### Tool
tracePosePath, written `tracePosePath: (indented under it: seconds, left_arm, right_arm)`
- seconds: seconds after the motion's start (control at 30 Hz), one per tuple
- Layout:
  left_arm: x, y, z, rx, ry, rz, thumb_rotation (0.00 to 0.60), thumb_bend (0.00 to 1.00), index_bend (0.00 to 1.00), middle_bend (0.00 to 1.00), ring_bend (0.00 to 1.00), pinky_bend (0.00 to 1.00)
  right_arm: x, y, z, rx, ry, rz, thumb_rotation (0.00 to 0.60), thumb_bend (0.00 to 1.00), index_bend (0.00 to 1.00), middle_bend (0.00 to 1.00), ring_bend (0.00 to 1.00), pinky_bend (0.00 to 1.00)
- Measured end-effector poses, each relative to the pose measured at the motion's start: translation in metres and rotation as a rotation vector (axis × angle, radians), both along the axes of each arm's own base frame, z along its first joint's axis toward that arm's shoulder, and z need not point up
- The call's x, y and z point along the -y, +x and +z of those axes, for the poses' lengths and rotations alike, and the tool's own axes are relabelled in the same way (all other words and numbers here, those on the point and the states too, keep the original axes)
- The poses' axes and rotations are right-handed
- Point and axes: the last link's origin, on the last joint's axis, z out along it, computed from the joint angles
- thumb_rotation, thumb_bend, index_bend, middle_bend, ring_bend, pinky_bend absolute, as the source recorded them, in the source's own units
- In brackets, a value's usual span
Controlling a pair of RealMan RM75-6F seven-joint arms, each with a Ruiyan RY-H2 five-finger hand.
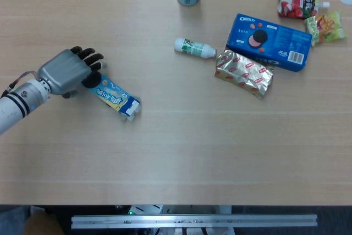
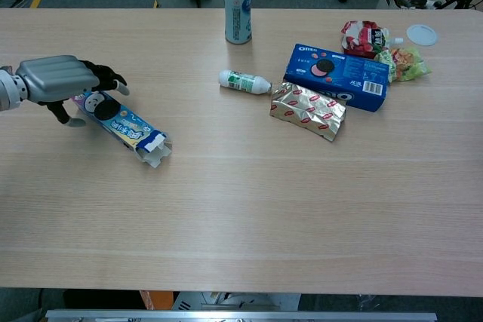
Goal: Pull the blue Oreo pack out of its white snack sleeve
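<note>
The snack sleeve (image 1: 114, 95) is a long light-blue and white carton with an Oreo picture, lying at an angle at the table's left. Its open flap end (image 2: 153, 150) points toward the lower right, and no dark blue pack shows inside it. My left hand (image 1: 67, 73) is over the sleeve's upper-left end. In the chest view the left hand (image 2: 59, 79) has its fingers (image 2: 112, 83) arched across the carton's top and its thumb on the near side. No firm grip shows. My right hand is out of both views.
A big blue Oreo box (image 2: 337, 75) and a gold foil pack (image 2: 308, 110) lie at the right. A small bottle (image 2: 243, 81) lies on its side mid-table. A tall white bottle (image 2: 237, 4) stands at the back. Snack bags (image 2: 364, 38) and a white lid (image 2: 421, 34) are at far right.
</note>
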Motion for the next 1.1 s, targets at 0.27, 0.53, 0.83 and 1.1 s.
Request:
tracePosePath:
  seconds: [0.27, 0.53, 0.83, 1.1]
  left_arm:
    - [-0.009, -0.018, 0.003, -0.057, 0.039, 0.041, 0.600, 0.24, 0.19, 0.15, 0.10, 0.20]
    - [-0.007, -0.024, -0.003, -0.020, 0.055, 0.070, 0.600, 0.24, 0.29, 0.23, 0.18, 0.26]
    - [-0.004, -0.026, -0.015, 0.003, 0.071, 0.063, 0.600, 0.24, 0.38, 0.35, 0.31, 0.43]
    - [-0.001, -0.030, -0.016, 0.003, 0.093, 0.073, 0.600, 0.24, 0.41, 0.37, 0.32, 0.47]
  right_arm:
    - [-0.002, -0.003, -0.001, 0.006, 0.000, -0.002, 0.600, 0.31, 0.33, 0.37, 0.30, 0.22]
    - [-0.005, -0.006, 0.003, 0.015, -0.015, -0.009, 0.600, 0.31, 0.33, 0.37, 0.30, 0.22]
    - [-0.006, -0.010, 0.003, 0.021, -0.017, -0.016, 0.600, 0.31, 0.33, 0.37, 0.30, 0.22]
    - [-0.004, -0.012, 0.002, 0.026, -0.015, -0.012, 0.600, 0.31, 0.33, 0.37, 0.30, 0.22]
